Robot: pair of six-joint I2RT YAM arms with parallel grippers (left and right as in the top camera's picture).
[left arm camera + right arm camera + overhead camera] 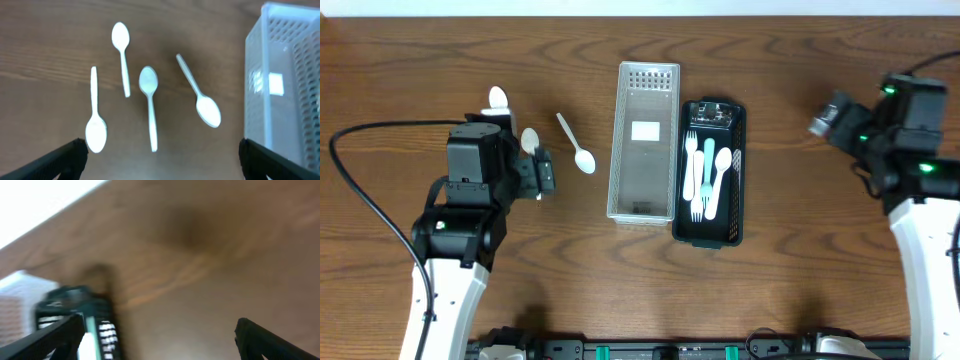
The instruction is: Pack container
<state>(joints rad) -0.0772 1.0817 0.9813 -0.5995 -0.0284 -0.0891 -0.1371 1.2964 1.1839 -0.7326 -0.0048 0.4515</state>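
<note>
The black container (737, 205), with white and teal cutlery (708, 165) in it, sits right of centre, just beside a white basket (645, 180) on its left. Four spoons (148, 82) lie left of the basket below the left gripper (162, 150), whose fingers are spread wide. The right gripper (160, 330), at the far right, is spread too.

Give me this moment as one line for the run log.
left fingers open near four spoons | right fingers open, empty | tray holds cutlery | basket holds none

Matt wood-grain table (800, 290), glossy white plastic spoons (149, 105), perforated translucent plastic basket (644, 205), black plastic tray (734, 170).
</note>
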